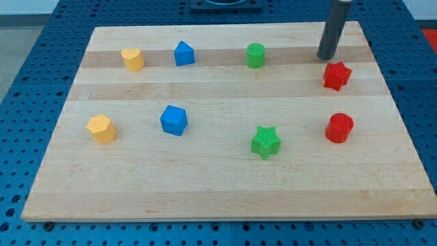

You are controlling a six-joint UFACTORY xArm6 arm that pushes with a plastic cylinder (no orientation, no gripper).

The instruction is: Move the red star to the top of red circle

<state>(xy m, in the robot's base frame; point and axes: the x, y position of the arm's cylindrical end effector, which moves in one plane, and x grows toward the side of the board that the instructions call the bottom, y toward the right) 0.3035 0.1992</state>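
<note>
The red star point(336, 75) lies at the view's right on the wooden board point(225, 191). The red circle point(339, 128) stands below it, a clear gap between them. My tip point(327, 57) rests on the board just above and slightly left of the red star, close to it but apart.
A green circle point(255, 55), a blue block point(184, 53) and a yellow heart point(132, 59) line the top row. A yellow block point(101, 128), a blue block point(173, 119) and a green star point(265, 141) sit in the lower row. The board's right edge is near the red blocks.
</note>
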